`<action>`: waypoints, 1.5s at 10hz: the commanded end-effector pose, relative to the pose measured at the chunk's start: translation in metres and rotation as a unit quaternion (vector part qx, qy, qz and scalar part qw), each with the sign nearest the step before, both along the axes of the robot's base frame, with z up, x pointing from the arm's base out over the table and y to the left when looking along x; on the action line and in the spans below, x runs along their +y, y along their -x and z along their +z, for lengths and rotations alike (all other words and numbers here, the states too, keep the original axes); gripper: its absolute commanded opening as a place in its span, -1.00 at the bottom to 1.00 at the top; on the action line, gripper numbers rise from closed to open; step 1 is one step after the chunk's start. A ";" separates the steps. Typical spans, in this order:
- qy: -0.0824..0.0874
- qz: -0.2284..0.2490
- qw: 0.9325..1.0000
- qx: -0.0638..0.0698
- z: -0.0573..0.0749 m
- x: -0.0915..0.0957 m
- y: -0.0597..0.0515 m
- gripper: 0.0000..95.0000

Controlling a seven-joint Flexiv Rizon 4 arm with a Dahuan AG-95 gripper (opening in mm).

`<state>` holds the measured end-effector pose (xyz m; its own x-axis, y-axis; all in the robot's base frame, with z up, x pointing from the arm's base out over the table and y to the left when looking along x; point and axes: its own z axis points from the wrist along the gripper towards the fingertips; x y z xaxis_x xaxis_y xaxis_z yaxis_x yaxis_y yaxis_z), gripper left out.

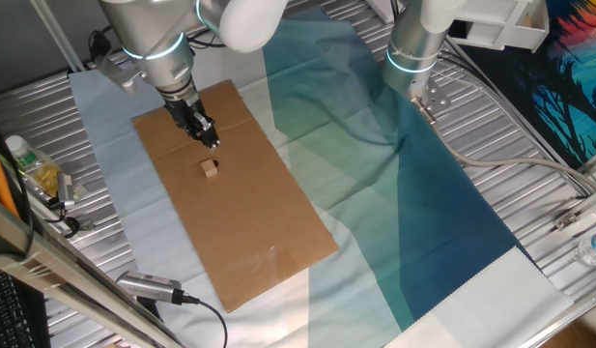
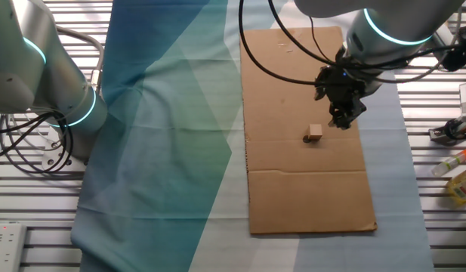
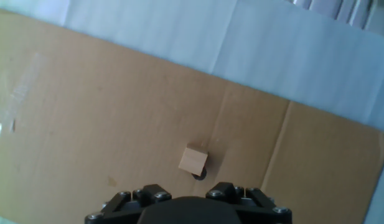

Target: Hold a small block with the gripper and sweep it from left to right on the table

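Your block [image 1: 211, 168] is a tiny tan wooden cube with crisp edges, lying alone on the smooth brown cardboard [image 1: 244, 232], just past the tips of the jaws and apart from them; in the hand view it sits a little ahead of the fingers, beside a small dark spot on the board. The cardboard is a long flat rectangle with a fold crease across it, laid over pale blue and teal cloth [image 2: 165, 128] that wrinkles across the ribbed silver table [image 1: 529, 184].

Your gripper [image 1: 209, 136] is small and black, hanging from the silver-grey arm [image 1: 153, 39] with its glowing cyan ring, tilted down towards the board. The jaws hold nothing; they are spread about halfway open.

Around you: a second silver arm [image 2: 44, 75] stands well off to the side on the ribbed table, and cables [image 2: 278, 60] loop over the cardboard behind the jaws. Nothing lies between jaws and block.
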<state>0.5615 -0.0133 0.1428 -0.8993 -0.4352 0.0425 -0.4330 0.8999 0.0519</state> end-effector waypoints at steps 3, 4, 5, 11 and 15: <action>0.000 0.202 0.979 -0.016 -0.001 0.000 0.001 0.20; -0.001 0.217 0.976 -0.017 -0.003 0.000 0.001 0.20; -0.003 0.233 0.972 -0.020 -0.007 -0.001 0.000 0.20; -0.010 0.270 0.962 -0.025 -0.025 -0.001 -0.002 0.20; -0.010 0.273 0.962 -0.028 -0.040 0.003 -0.004 0.20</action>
<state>0.5659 -0.0093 0.1011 -0.5370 -0.8435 -0.0146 -0.8434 0.5364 0.0304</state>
